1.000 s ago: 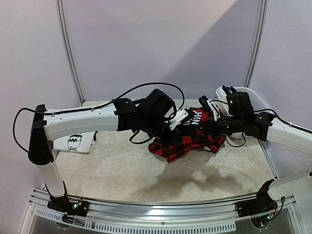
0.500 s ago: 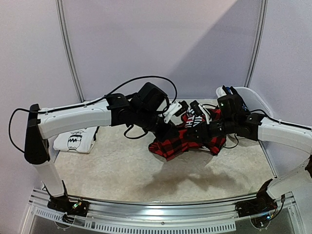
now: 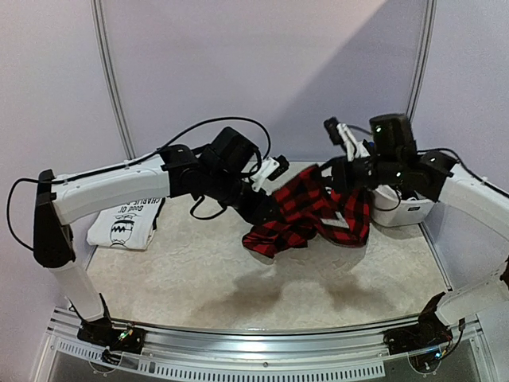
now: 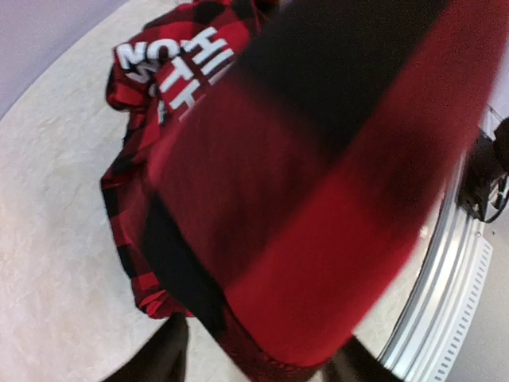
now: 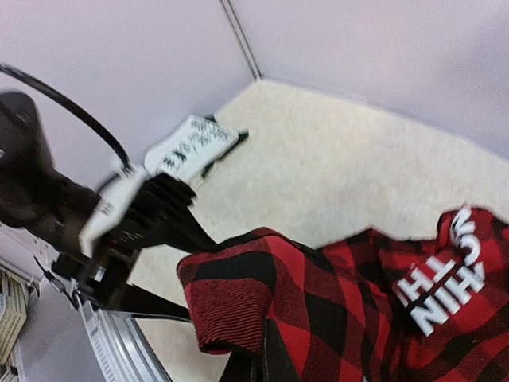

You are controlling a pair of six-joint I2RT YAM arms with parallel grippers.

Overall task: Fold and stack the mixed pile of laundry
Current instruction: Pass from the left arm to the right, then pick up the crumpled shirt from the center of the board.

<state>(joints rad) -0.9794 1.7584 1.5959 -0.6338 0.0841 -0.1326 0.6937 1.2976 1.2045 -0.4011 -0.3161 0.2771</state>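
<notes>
One red-black plaid garment (image 3: 306,213) is held up just left of the white tub (image 3: 407,208). Its upper edge is pinched by the closed right gripper (image 5: 258,368). The left gripper (image 4: 261,360), farther from the tub, is seen parted, with cloth draped across its fingers.

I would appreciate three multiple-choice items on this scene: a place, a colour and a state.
1. The white T-shirt lies: A at the right side of the table; B at its left side; C in a gripper.
2. The plaid garment has lettering in: A yellow; B green; C white.
3. The plaid garment is: A held up by the right gripper; B folded flat; C stacked on the T-shirt.
B: it lies far left in the top view. C: both wrist views show white letters. A: it hangs from the shut gripper.
</notes>
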